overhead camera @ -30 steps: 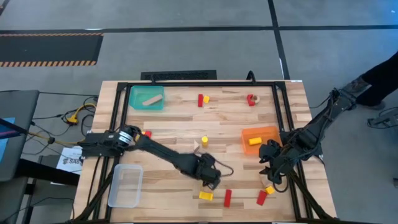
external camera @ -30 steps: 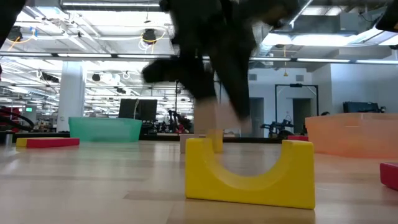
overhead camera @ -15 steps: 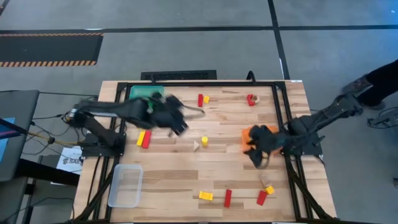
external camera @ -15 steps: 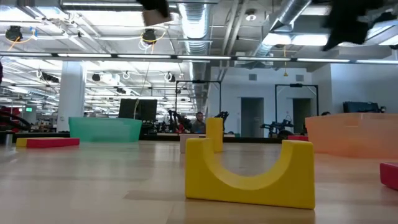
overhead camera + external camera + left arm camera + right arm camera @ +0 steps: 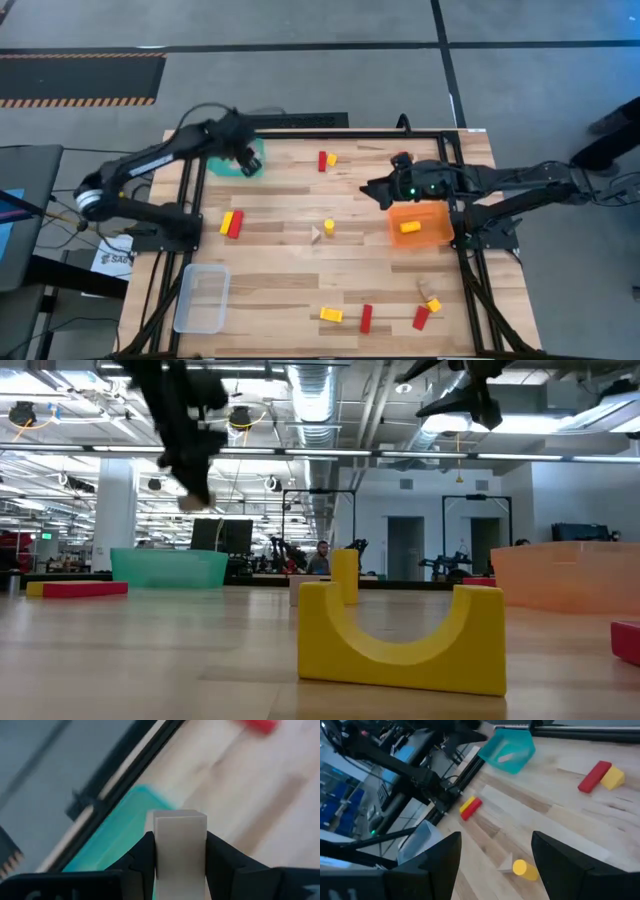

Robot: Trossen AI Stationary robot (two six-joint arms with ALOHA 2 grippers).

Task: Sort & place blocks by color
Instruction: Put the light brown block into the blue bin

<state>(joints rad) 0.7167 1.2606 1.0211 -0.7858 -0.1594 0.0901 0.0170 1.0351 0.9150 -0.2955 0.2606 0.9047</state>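
Left hand (image 5: 180,865) gripping pale block (image 5: 180,845) above teal tray (image 5: 112,840)

Lighting's bright and even, mostly from the ceiling strip lights (image 5: 300,452) glowing in the low view, so shadows on the table (image 5: 300,290) stay soft. The left wrist view is heavily motion-smeared, and the teal tray (image 5: 115,835) there is just a blur.

A pale wooden table (image 5: 290,290) stands on a grey concrete floor (image 5: 300,85). Beyond the table, a large hall has pipes (image 5: 310,395) and lamps (image 5: 238,418) overhead, with doorways (image 5: 405,548) at the back.
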